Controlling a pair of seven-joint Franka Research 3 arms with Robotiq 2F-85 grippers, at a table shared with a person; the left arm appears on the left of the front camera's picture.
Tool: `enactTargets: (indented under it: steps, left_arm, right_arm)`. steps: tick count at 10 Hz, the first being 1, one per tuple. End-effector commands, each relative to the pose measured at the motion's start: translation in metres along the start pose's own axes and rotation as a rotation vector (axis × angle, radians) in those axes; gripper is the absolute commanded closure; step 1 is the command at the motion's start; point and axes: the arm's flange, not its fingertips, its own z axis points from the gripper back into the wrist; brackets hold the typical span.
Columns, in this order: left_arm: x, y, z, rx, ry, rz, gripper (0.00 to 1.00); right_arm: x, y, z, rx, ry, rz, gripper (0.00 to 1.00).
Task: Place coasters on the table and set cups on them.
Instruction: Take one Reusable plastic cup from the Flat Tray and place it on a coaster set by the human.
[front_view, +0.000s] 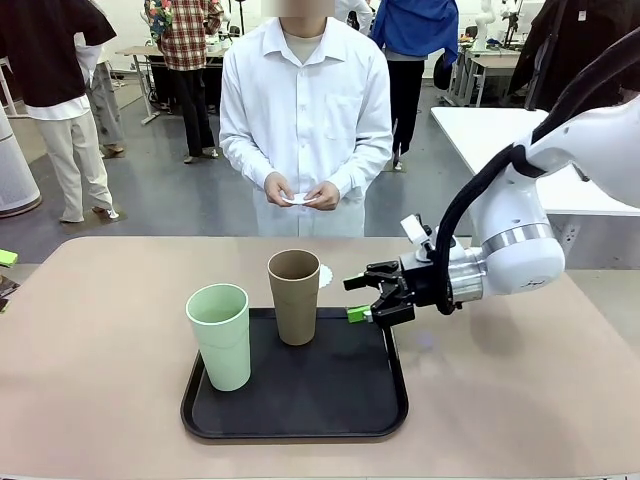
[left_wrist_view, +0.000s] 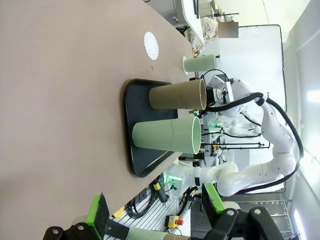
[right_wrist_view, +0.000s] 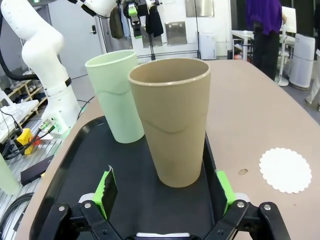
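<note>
A: Where were the cups?
B: The brown cup (front_view: 294, 296) and the mint cup (front_view: 220, 335) stood on the black tray (front_view: 320, 390); one coaster (front_view: 324, 274) lay on the surface (front_view: 100, 300) just beyond.
A: And the jaws?
B: The left jaws and the right jaws gaped wide, empty; the right jaws faced the brown cup.

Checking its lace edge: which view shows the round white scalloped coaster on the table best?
Right wrist view: the round white scalloped coaster lies whole and close. Left wrist view shows it whole but farther; front view, mostly hidden behind the brown tumbler.
</note>
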Motion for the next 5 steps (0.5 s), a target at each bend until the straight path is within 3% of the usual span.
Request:
enactTargets:
  steps: [1, 5]
  left_arm:
    - [0.0, -0.001, 0.001, -0.012, -0.008, 0.0, 0.0]
    - [0.0, -0.001, 0.001, -0.012, -0.008, 0.0, 0.0]
  right_arm:
    - [-0.003, -0.011, -0.021, -0.006, 0.002, 0.008, 0.0]
    - [-0.001, -0.021, -0.044, 0.038, 0.003, 0.051, 0.0]
